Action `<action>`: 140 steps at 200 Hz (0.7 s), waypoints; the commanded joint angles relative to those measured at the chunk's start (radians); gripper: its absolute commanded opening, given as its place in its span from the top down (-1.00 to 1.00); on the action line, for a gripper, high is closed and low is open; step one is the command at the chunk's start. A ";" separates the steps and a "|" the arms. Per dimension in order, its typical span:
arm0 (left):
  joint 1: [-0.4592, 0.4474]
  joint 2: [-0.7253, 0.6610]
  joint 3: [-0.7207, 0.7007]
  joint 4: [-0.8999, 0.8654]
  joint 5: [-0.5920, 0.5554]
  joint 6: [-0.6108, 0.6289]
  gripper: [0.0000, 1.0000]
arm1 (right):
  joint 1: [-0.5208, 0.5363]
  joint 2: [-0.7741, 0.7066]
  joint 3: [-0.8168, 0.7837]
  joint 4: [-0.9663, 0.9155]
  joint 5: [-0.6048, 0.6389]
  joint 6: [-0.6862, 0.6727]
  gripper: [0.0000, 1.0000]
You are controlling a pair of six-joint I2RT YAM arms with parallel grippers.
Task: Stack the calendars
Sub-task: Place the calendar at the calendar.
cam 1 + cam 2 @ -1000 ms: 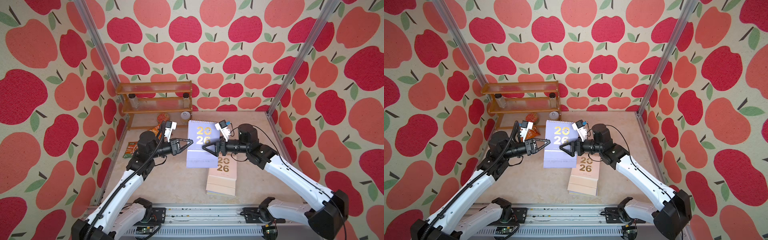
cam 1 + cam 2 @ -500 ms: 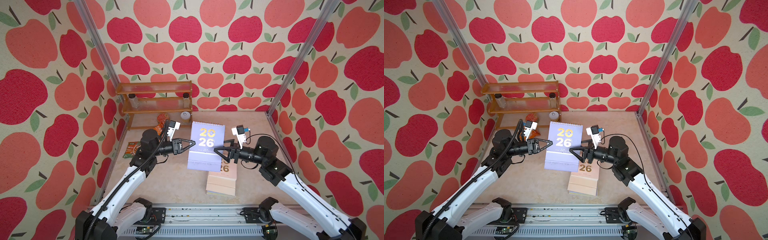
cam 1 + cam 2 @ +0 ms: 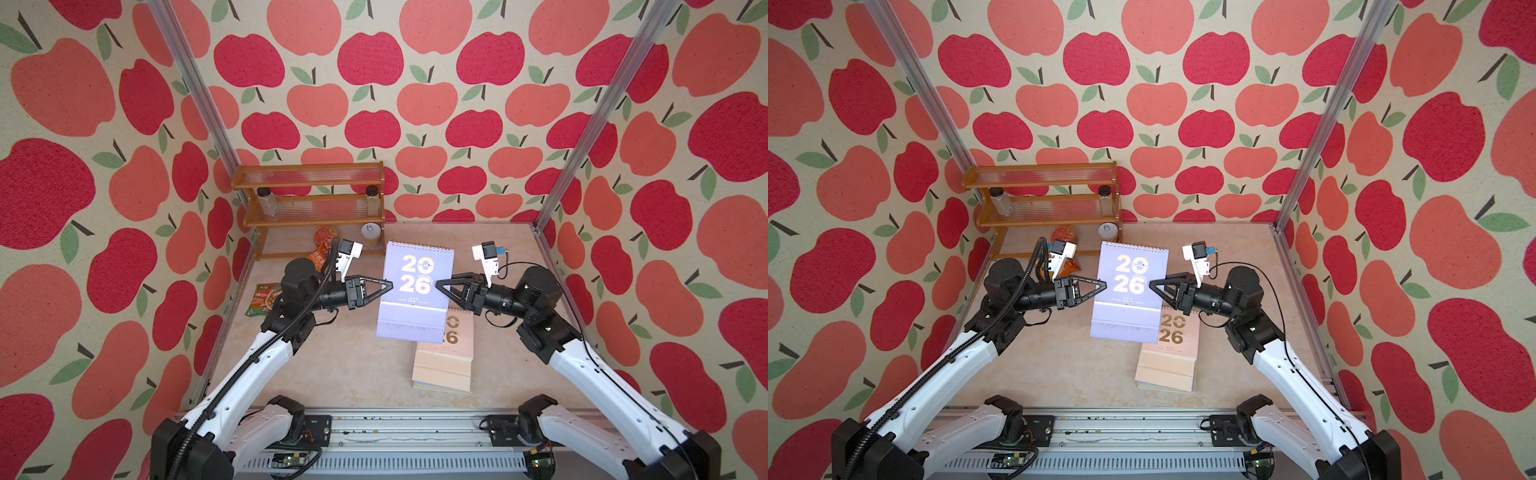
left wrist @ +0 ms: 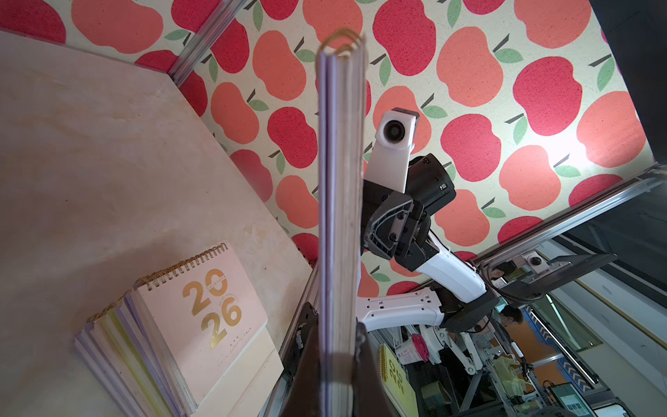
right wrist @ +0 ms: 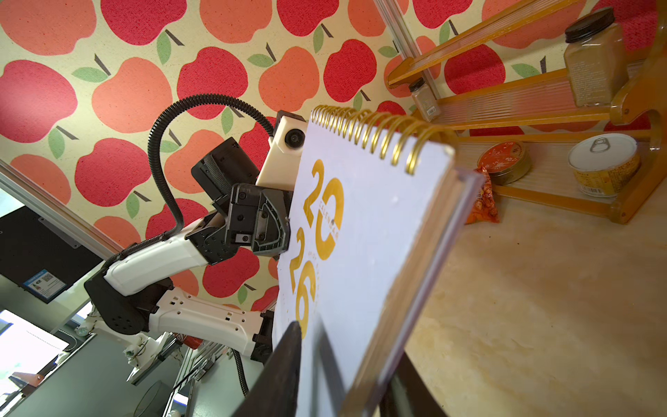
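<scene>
A lilac calendar (image 3: 415, 291) (image 3: 1129, 291) hangs above the table, gold "2026" facing up in both top views. My left gripper (image 3: 390, 286) (image 3: 1104, 284) is shut on its left edge; the left wrist view shows the calendar (image 4: 341, 198) edge-on between the fingers of the left gripper (image 4: 339, 343). My right gripper (image 3: 438, 284) (image 3: 1151, 284) (image 5: 343, 379) straddles the calendar (image 5: 368, 234) at its right edge, jaws narrow; contact does not show. Below lies a stack of calendars topped by a pale pink one (image 3: 444, 357) (image 3: 1169, 357) (image 4: 202, 307).
A wooden shelf (image 3: 309, 199) with spice jars and cans stands at the back left. A green snack packet (image 3: 264, 299) and an orange one (image 3: 318, 259) lie beside my left arm. Apple-patterned walls close in on three sides.
My right arm drew back to the right along the lilac calendar to its edge, and its jaws narrowed from wide open. The left gripper kept its hold.
</scene>
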 commanded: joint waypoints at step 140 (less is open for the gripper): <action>0.059 0.216 0.169 -0.121 -0.038 0.164 -0.99 | -0.279 -0.039 0.001 -0.591 -0.101 -0.017 1.00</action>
